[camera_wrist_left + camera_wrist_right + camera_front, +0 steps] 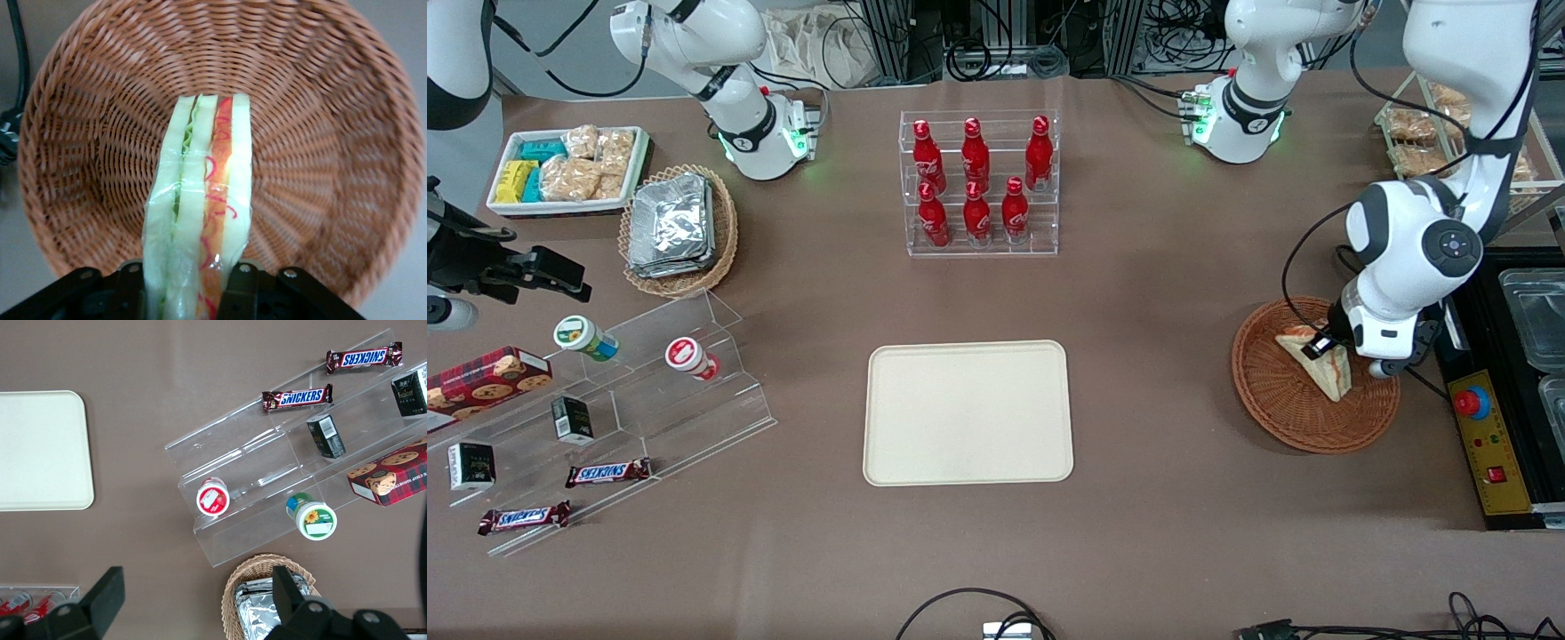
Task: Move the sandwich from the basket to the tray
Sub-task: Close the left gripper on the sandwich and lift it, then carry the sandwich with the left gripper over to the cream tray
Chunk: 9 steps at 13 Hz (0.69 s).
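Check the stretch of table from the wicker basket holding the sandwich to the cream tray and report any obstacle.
Nothing visible does. The gripper grips the triangular sandwich in the reddish-brown wicker basket; only bare brown table lies between it and the cream rectangular tray.

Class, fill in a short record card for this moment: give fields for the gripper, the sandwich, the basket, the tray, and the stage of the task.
gripper: the gripper is down in the basket, shut on the sandwich
sandwich: the sandwich stands on edge between the fingers, over the weave
basket: the basket lies toward the working arm's end of the table
tray: the tray holds nothing
stage: sandwich gripped, not yet carried to the tray
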Each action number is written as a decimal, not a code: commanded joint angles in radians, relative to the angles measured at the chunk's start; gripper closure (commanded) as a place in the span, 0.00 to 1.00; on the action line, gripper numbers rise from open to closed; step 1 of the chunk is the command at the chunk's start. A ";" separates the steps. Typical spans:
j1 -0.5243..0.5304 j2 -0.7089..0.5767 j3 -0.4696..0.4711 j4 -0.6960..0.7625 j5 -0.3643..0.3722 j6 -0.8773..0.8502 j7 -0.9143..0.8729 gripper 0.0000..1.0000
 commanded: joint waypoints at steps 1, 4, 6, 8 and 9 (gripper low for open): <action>-0.017 -0.086 -0.069 0.011 0.018 -0.067 0.024 0.82; -0.017 -0.095 -0.155 0.074 0.021 -0.100 0.022 0.87; -0.019 -0.089 -0.202 0.175 0.025 -0.216 0.024 0.87; -0.033 -0.068 -0.267 0.270 0.037 -0.274 0.016 0.87; -0.037 -0.063 -0.290 0.296 0.039 -0.275 0.016 0.89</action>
